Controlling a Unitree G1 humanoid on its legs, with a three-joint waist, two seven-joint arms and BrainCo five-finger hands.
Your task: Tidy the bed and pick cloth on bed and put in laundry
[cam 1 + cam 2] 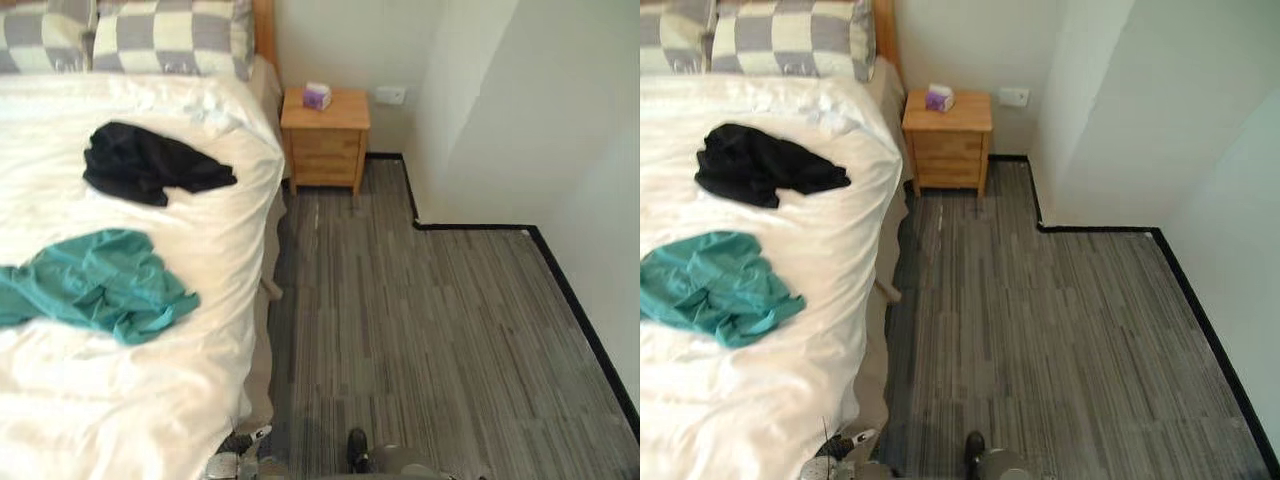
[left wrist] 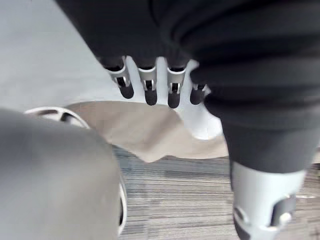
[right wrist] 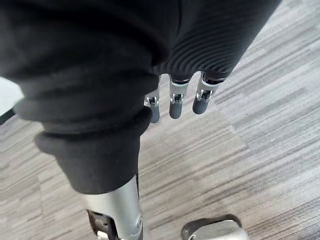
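Nearest the robot, the left hand point(image 2: 148, 86) hangs beside the bed with fingers straight and slightly apart, empty, the overhanging edge of the bedding showing past them. The right hand point(image 3: 175, 98) hangs over the grey striped carpet point(image 1: 430, 330), fingers likewise straight and apart, empty. In the head views the bed point(image 1: 130, 400) occupies the side from 7 to 11 o'clock, covered by a white duvet with mild creasing. Two cloths lie on it, apart from each other. The nearer is a teal cloth point(image 1: 100, 280) at roughly 9 o'clock, crumpled into loose folds, its near edge spreading toward the bed's right side. The farther is a black cloth point(image 1: 145, 162) at roughly 10 o'clock, bunched in a heap with one flap trailing toward the bed's right edge. Beyond it, at 11 o'clock, grey-and-cream checked pillows point(image 1: 170, 35) rest against the headboard. At 12 o'clock a wooden nightstand point(image 1: 325, 140) stands just beside the bed against the wall, with a small purple-and-white box point(image 1: 317, 96) on top.
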